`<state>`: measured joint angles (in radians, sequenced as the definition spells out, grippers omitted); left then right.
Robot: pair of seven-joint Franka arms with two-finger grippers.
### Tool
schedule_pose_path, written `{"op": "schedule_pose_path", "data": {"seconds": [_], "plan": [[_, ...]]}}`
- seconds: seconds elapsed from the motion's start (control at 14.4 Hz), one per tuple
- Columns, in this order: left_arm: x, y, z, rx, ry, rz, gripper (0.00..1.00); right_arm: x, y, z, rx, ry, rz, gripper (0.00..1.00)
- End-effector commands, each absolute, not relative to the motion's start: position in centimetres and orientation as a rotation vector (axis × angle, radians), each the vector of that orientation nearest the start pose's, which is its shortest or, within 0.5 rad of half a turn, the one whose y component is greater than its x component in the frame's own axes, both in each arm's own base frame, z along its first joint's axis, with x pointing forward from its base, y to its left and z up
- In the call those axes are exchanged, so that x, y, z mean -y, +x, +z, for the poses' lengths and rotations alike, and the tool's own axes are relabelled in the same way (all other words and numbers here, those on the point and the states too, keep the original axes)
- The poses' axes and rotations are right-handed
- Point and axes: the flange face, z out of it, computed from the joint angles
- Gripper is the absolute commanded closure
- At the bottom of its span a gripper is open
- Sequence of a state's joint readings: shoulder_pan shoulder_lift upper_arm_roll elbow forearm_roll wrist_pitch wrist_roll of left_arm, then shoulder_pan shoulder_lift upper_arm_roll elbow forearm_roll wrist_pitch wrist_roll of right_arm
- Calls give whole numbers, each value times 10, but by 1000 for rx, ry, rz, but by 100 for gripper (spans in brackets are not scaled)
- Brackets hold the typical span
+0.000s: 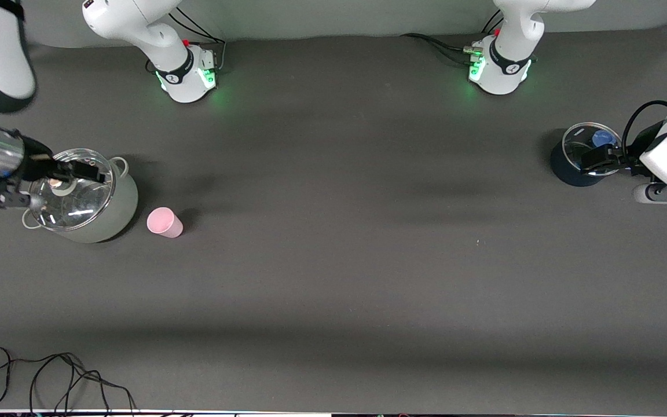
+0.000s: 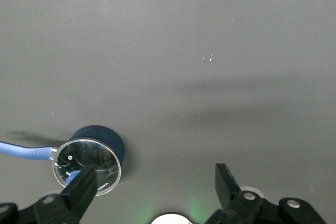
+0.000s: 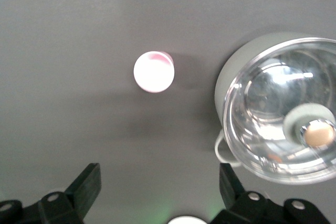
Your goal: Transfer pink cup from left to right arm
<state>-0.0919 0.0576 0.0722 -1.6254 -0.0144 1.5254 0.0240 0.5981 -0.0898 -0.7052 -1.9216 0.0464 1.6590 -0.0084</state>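
On my tabletop I count two pots and one cup. The larger, a pale green pot with a glass lid, sits under my right pincer, whose fingers are spread wide, holding nothing. My left pincer, equally wide and empty, hangs over the smaller dark blue pot, also glass-lidded. The one pink cup stands upright on the tabletop just beside the green pot, near my right pincer, touched by neither.
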Motion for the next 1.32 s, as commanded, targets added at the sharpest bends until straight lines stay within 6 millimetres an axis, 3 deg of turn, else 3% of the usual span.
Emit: {"op": "schedule_pose_path", "data": {"seconds": [0.0,0.07,0.21,1.25], "plan": [[15,559,572,-91,-3153,218,0,61,513,562,-182,-3066,295,0],[15,560,574,-91,-3154,210,0,59,513,582,-195,-3091,281,0],[16,560,575,-93,-3153,210,0,58,513,592,-188,-3106,272,0],[23,564,569,-122,-3134,209,0,61,516,593,-191,-3148,258,0]]}}
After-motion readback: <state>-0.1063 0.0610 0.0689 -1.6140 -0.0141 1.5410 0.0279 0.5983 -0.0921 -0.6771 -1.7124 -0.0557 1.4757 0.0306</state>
